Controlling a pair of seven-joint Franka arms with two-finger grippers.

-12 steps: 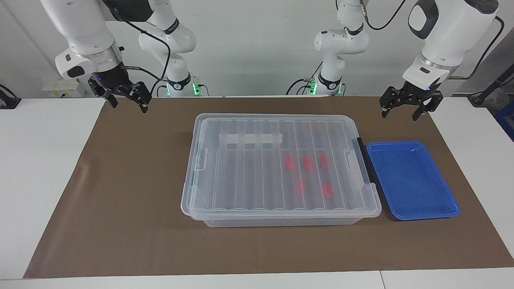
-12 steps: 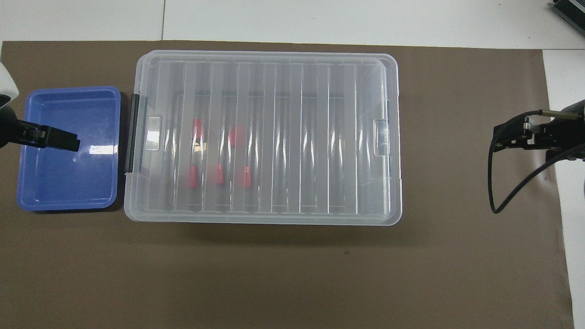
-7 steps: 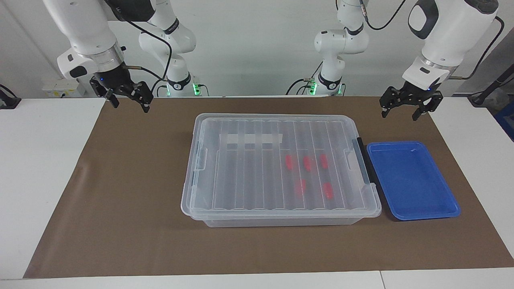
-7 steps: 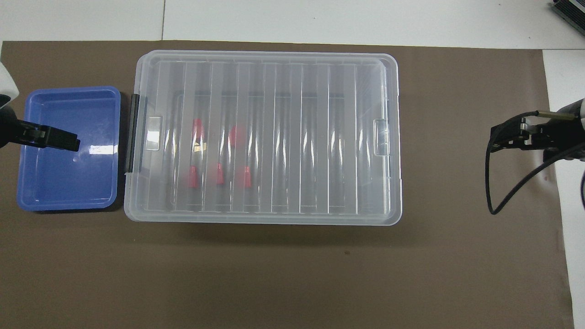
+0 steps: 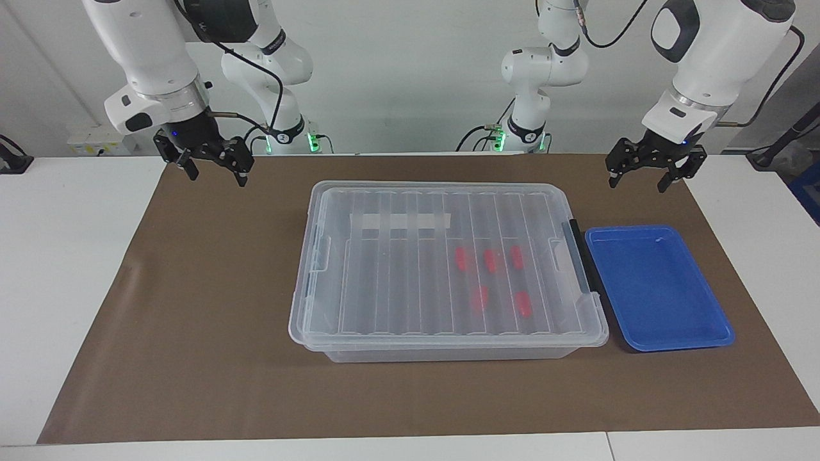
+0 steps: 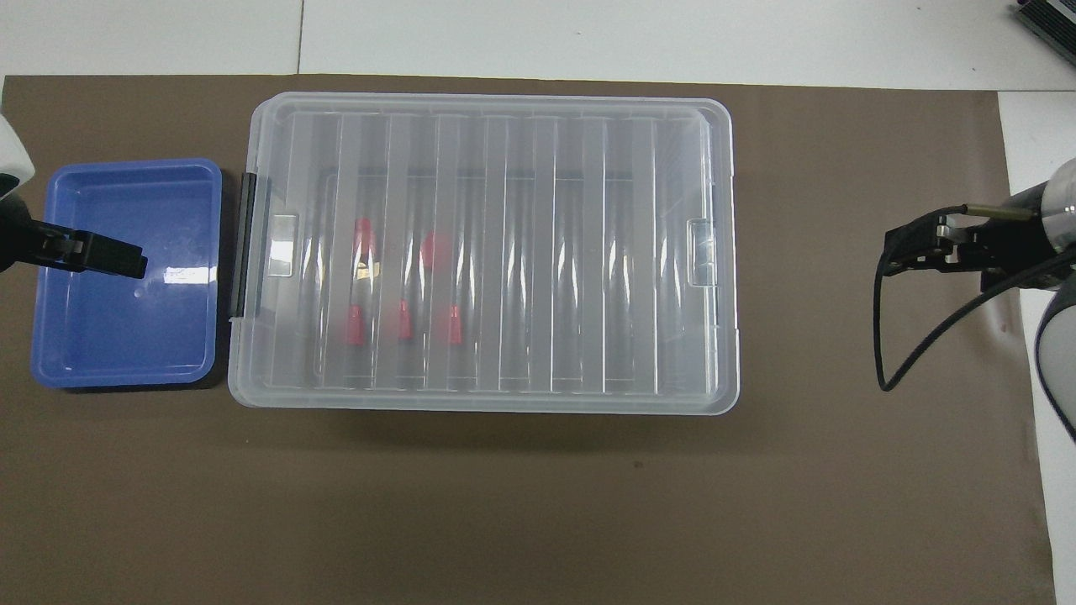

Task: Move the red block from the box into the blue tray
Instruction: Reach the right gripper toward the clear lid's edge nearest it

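Red blocks lie inside the lidded box; left gripper and right gripper hang spread, empty.

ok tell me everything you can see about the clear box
The box is large, rectangular, see-through plastic, its ribbed lid shut flat on top, a white light reflection on the lid. A dark latch sits at the end beside the blue tray. Five red blocks show inside. It rests on the brown mat; neither end effector touches it.
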